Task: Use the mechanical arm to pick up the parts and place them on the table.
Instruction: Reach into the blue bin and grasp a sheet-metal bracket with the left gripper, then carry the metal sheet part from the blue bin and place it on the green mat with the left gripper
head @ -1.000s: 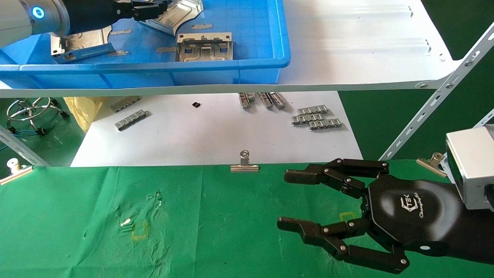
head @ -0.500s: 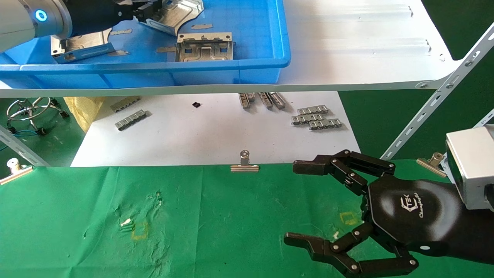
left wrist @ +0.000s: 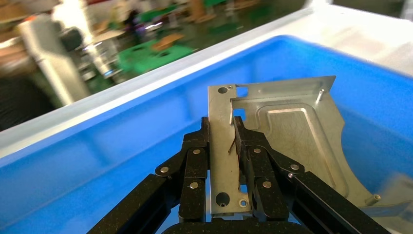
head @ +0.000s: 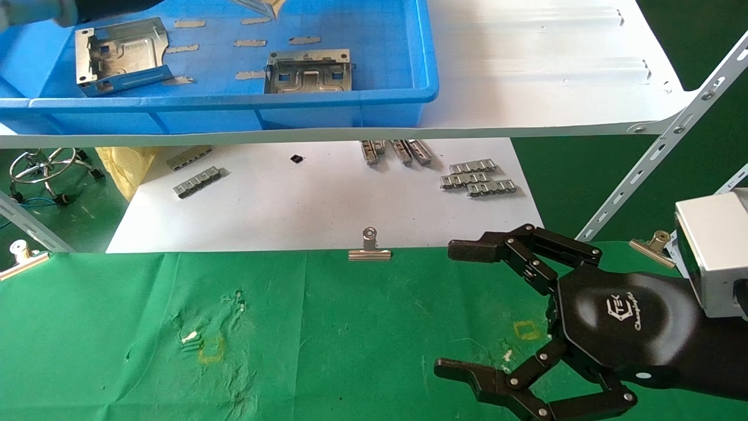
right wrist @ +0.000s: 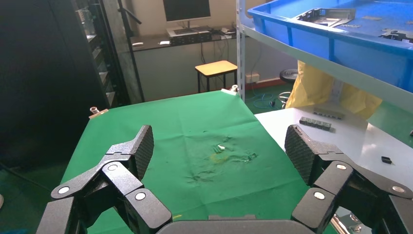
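Note:
My left gripper (left wrist: pixel 221 141) is shut on the folded rim of a silvery part (left wrist: pixel 292 126) and holds it up above the blue tray (left wrist: pixel 97 146). In the head view only a corner of that part (head: pixel 264 4) shows at the top edge. Two more parts lie in the tray, one at the left (head: pixel 120 55) and one in the middle (head: pixel 308 71). My right gripper (head: pixel 454 310) is open wide and empty, high over the right side of the green table (head: pixel 350 327); the right wrist view (right wrist: pixel 220 146) shows bare cloth between its pads.
The blue tray (head: pixel 234 102) stands on a white shelf board (head: pixel 526 70) held by a slanted strut (head: pixel 660 152). Grey ribbed strips (head: pixel 479 178) lie on the lower white board. A binder clip (head: pixel 369 248) grips the cloth's far edge. Yellow squares (head: pixel 211 349) mark the cloth.
My left gripper has lifted the part up and almost out of the head view. My right gripper's fingers have spread wider.

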`<state>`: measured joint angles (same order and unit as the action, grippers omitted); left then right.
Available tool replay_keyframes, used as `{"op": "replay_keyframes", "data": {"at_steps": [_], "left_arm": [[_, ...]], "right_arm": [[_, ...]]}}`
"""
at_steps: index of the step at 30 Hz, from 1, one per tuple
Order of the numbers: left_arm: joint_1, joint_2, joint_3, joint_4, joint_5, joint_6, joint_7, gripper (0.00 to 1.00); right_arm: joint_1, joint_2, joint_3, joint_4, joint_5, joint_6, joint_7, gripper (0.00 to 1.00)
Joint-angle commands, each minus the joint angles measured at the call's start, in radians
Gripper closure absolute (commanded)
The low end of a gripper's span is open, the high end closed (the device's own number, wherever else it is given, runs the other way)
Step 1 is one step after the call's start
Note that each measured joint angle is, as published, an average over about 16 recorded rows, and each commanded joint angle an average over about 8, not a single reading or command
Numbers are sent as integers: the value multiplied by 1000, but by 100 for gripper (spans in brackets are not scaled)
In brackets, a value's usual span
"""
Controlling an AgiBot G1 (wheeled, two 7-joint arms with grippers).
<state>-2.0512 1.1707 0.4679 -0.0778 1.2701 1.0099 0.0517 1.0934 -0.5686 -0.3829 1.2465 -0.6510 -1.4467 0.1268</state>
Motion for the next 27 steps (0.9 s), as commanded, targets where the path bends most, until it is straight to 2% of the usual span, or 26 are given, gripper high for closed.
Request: {"op": "replay_keyframes", "data": {"at_steps": [1,8,12,16,21,24,27], "left_arm": [[2,-17,-12,-15,-18,59,26,100],[55,-104,-38,-68,-76,442,151,100],[110,-159,-41,-136,-121,572,220,100],[208,-233,-15,-285,-202,601,262,100],[350,-349,55,-474,-316,595,314,100],[413,-396,108,-503,-326,583,385,100],[446,-409,158,-463,-281,565,488,100]], "right_arm": [[0,0,0,0,0,0,0,0],[0,0,0,0,0,0,0,0],[0,0,0,0,0,0,0,0],[0,0,0,0,0,0,0,0],[0,0,0,0,0,0,0,0],[0,0,0,0,0,0,0,0],[0,0,0,0,0,0,0,0]]}}
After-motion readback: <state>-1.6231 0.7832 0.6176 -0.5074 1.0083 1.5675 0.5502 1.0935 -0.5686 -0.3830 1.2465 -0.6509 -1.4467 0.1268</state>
